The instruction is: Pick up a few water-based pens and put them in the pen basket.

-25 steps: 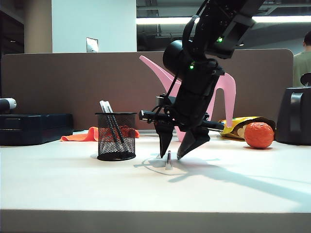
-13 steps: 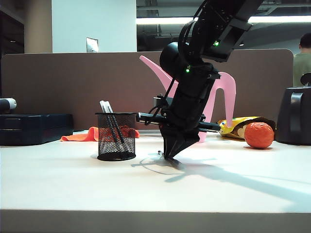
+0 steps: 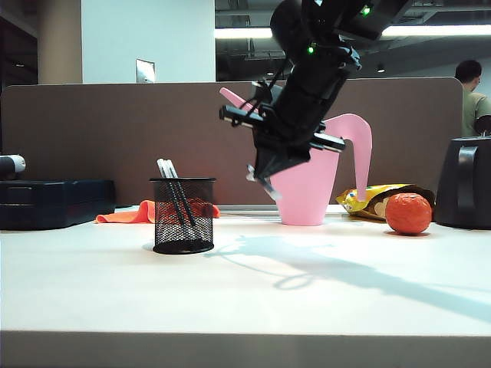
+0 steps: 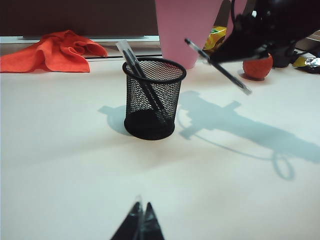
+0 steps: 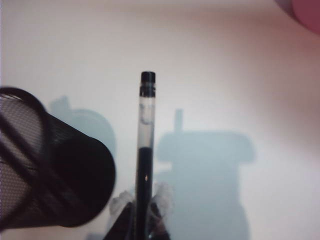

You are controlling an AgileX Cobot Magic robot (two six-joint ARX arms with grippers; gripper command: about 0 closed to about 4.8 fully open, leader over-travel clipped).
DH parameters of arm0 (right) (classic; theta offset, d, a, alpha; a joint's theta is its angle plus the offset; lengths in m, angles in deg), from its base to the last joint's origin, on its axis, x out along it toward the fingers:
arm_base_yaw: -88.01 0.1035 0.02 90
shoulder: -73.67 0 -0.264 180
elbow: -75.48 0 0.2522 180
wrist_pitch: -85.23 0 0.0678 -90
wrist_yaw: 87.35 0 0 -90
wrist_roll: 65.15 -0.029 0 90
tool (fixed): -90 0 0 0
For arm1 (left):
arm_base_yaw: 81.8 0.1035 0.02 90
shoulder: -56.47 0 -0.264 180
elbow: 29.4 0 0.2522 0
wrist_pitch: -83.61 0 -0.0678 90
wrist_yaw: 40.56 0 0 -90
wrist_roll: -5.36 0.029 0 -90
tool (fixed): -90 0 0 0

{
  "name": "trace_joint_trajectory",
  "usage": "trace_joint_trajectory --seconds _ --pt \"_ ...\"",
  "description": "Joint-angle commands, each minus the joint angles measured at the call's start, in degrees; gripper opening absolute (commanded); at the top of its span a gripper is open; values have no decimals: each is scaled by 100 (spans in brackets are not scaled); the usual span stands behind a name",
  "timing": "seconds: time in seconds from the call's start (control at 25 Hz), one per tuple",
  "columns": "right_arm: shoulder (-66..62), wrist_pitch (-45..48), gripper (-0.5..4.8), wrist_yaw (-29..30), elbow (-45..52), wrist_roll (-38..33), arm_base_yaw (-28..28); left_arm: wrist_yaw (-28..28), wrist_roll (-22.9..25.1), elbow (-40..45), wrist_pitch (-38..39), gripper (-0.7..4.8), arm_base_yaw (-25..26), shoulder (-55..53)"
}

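Observation:
The black mesh pen basket [image 3: 184,216] stands on the white table with two water-based pens [image 3: 169,184] leaning inside it. Up in the air to its right, my right gripper [image 3: 264,176] is shut on a third pen [image 3: 268,188], which sticks out slanted below the fingers. The right wrist view shows that pen [image 5: 145,150] clamped between the jaws of the right gripper [image 5: 145,222], with the basket [image 5: 50,165] beside it below. In the left wrist view the held pen [image 4: 227,75] hangs beside and above the basket [image 4: 154,100]. My left gripper [image 4: 141,220] rests shut and empty, well short of the basket.
A pink watering can [image 3: 314,188] stands behind the right arm. An orange ball [image 3: 408,213], a snack bag [image 3: 368,201] and a large black container [image 3: 464,184] sit at the right. A red cloth [image 3: 134,213] and a dark box [image 3: 54,202] lie at the left rear.
The right gripper closed on the pen lying on the table, then lifted it well above the surface. The left arm stayed still.

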Motion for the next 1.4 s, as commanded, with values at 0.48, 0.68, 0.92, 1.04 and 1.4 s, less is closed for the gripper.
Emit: trace_joint_trajectory --seconds 0.48,0.68,0.92,1.04,1.4 --pt "-173 3687 -8 1827 -7 140 9 4 26 -13 -50 -4 4 -4" --pt "-769 4590 -8 2293 -7 94 26 4 24 -13 -50 -4 4 -7" --pt "-1137 4623 -9 2288 -7 94 26 4 24 -13 -50 -4 4 -7" --pt "-1263 4640 -9 2267 -7 96 26 4 24 -13 -50 -4 4 -7" --pt "-1342 4664 0 2140 -9 96 28 2 26 -11 -48 -4 4 -4"
